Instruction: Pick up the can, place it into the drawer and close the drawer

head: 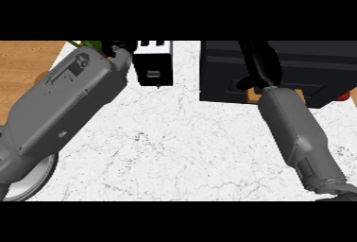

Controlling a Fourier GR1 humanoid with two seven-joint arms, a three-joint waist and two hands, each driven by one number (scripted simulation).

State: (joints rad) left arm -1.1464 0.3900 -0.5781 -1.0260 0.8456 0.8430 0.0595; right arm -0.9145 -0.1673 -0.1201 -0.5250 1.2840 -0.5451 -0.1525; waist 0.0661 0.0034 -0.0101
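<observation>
Both hands hard to read; right hand (259,61) over drawer (223,71).

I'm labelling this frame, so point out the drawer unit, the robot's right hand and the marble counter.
Drawer unit (320,66): head view, its dark top surface.
Right hand (259,61): head view, the black hand over the unit.
Marble counter (181,142): head view, bare middle.

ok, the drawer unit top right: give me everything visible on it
The drawer unit is a dark, near-black box with a matte look, at the counter's far right, cut by the view's top edge. Its face shows a recessed panel outline. The right hand and forearm reach over its left half, hiding part of it. Small tan and red bits show at its lower edge. Whether it is open or closed, I cannot tell.
</observation>
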